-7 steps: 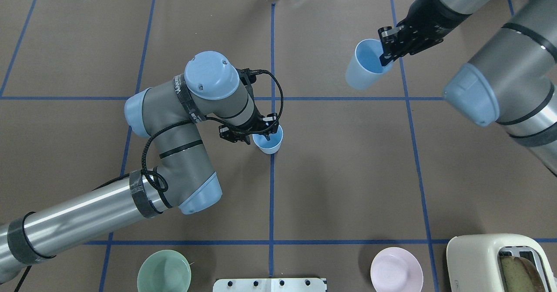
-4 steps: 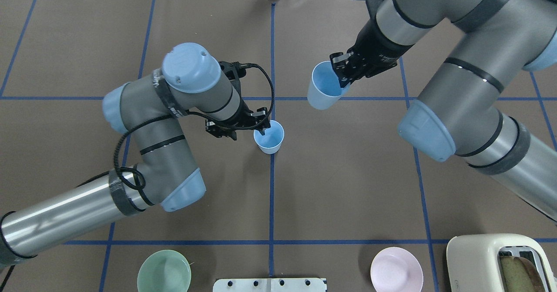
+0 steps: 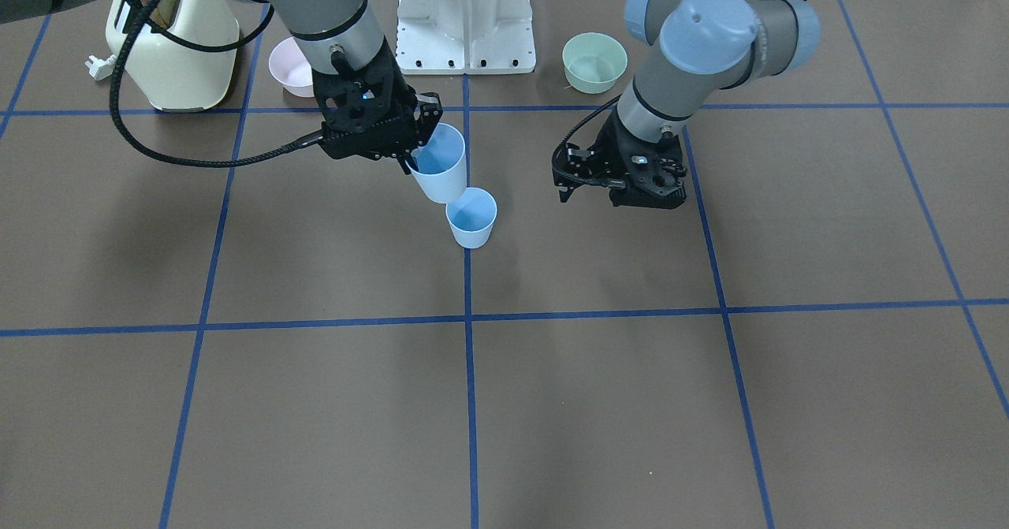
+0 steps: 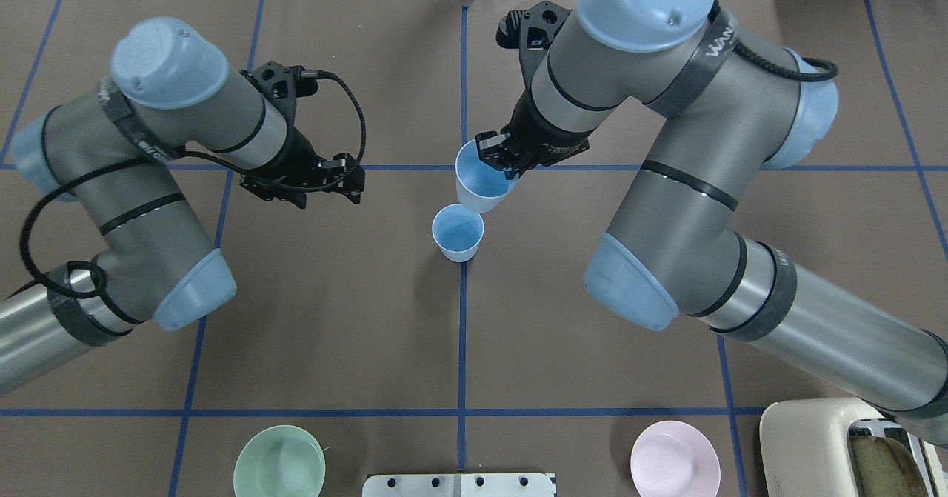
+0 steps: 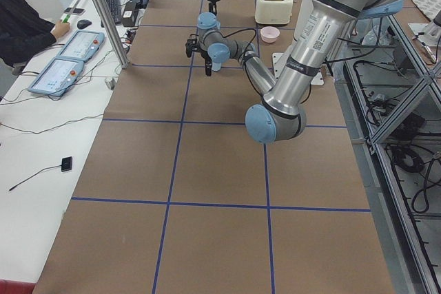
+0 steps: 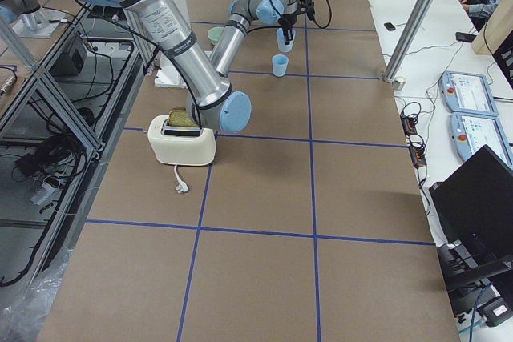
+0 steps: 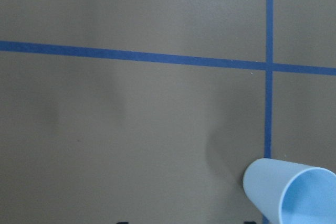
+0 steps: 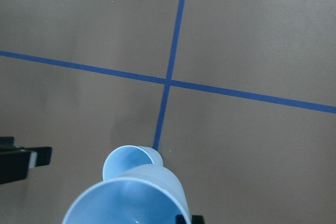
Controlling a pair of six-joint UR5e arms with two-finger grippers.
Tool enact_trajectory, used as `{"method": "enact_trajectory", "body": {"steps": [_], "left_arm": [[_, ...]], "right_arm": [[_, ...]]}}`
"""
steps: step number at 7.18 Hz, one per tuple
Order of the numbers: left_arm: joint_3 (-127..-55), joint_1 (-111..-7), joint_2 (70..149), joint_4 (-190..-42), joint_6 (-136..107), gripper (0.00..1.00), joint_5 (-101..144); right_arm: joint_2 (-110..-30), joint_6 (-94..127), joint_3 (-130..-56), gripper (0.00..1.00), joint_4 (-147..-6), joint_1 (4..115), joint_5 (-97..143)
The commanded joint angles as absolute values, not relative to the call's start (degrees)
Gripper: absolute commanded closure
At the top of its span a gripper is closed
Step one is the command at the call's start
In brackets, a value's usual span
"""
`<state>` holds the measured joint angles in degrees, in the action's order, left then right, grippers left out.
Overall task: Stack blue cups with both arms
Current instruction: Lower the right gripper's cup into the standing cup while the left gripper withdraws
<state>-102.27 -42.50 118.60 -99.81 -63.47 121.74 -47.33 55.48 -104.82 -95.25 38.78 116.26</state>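
Note:
One blue cup (image 4: 458,233) stands upright on the centre blue line, also seen in the front view (image 3: 471,217). My right gripper (image 4: 495,162) is shut on the rim of the second blue cup (image 4: 480,184) and holds it tilted in the air, just behind and above the standing one; the front view shows this gripper (image 3: 415,154) and cup (image 3: 438,162). In the right wrist view the held cup (image 8: 131,200) overlaps the standing cup (image 8: 131,162). My left gripper (image 4: 357,184) is open and empty, well to the left of the standing cup, but to its right in the front view (image 3: 562,184).
A pale green bowl (image 4: 279,461) and a pink bowl (image 4: 674,458) sit at the near edge either side of the white pedestal (image 4: 459,484). A cream toaster (image 4: 844,445) with bread stands at the near right corner. Blue tape lines grid the brown table.
My left gripper let go of the standing cup and drew back to the left. My right arm carried its cup from the far right in to just beside the standing cup.

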Motion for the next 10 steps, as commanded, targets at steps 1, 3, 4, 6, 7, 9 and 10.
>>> {"method": "enact_trajectory", "body": {"steps": [1,3,4,6,7,9,10], "left_arm": [[-103.8,-46.0,114.7,-99.8,-58.6,0.13,124.3],[-103.9,-46.3,114.1,-99.8,-58.2,0.13,124.8],[-103.9,-46.4,114.0,-99.8,-58.2,0.13,124.8],[-104.0,-46.4,114.1,-99.8,-58.2,0.13,124.8],[-104.0,-46.4,114.0,-99.8,-58.2,0.13,124.8],[-104.2,-46.4,113.6,-99.8,-58.2,0.13,124.9],[-104.2,-46.4,113.6,-99.8,-58.2,0.13,124.8]], "right_arm": [[-47.0,56.0,-102.0,1.00,-91.4,36.8,114.0],[-47.0,55.9,-99.9,1.00,-89.7,35.6,112.3],[-47.0,55.8,-99.2,1.00,-89.6,35.3,111.5],[-46.9,55.9,-98.3,1.00,-89.5,33.9,109.8],[-47.0,56.8,-97.8,1.00,-88.3,32.7,108.4],[-47.4,58.1,-96.6,1.00,-85.4,31.9,108.1],[-47.4,58.2,-96.7,1.00,-85.4,31.8,108.1]]}}
